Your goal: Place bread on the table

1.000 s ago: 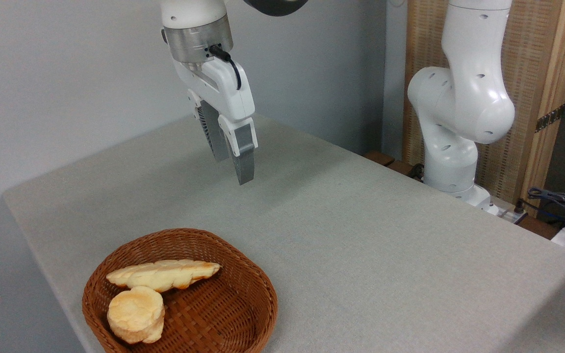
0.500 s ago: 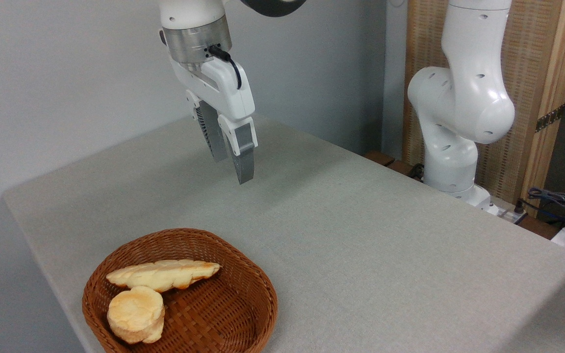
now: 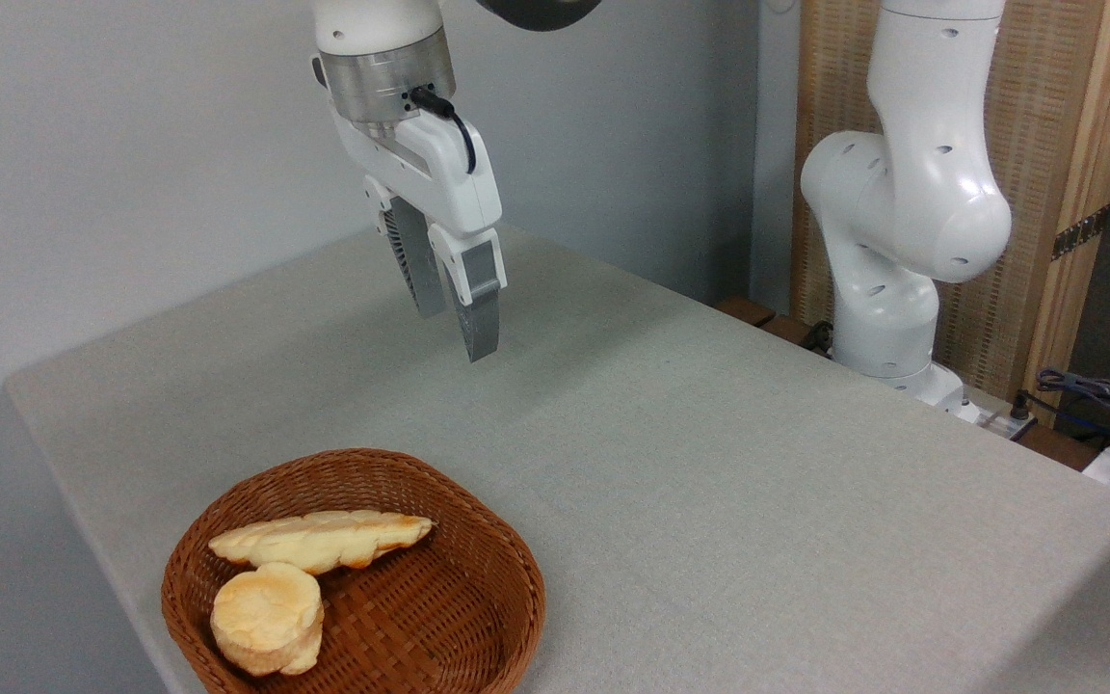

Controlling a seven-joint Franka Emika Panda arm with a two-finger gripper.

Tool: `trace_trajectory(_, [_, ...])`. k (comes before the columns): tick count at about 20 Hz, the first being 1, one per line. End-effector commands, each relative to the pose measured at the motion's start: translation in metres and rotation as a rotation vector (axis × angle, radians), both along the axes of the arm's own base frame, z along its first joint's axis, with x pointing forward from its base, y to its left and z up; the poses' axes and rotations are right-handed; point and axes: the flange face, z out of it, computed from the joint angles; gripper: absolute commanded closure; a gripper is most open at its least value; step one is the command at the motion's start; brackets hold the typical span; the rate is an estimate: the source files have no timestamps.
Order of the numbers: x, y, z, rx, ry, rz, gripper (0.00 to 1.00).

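Two pieces of bread lie in a brown wicker basket (image 3: 513, 564) at the front left of the table (image 3: 709, 453). A long braided loaf (image 3: 324, 540) rests across the basket's back part. A thick round bun (image 3: 266, 617) sits in front of the loaf, touching it. My gripper (image 3: 457, 333) hangs in the air above the table's back middle, well behind and above the basket. Its grey fingers (image 3: 480, 323) point down and stand apart with nothing between them.
The white base and lower links of the arm (image 3: 902, 222) stand at the right, beyond the table's far edge. A wooden screen (image 3: 1046, 145) is behind it, and cables (image 3: 1095, 395) lie at the far right. A grey wall backs the table on the left.
The wrist above the gripper has not moved. The fingertips stay almost where they were. The bread and basket have not moved.
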Motion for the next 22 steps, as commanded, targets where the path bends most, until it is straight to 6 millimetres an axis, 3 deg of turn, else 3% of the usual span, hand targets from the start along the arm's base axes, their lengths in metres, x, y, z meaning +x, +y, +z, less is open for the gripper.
trace_trajectory(1, [0.002,0.003,0.004,0.012,-0.002,0.017,0.00])
trace_trajectory(11, [0.017,0.007,0.006,-0.012,-0.116,0.030,0.00])
trace_trajectory(14, [0.026,0.022,0.004,-0.022,-0.176,0.058,0.00])
trace_trajectory(22, [0.051,0.035,-0.037,-0.027,-0.278,0.094,0.00])
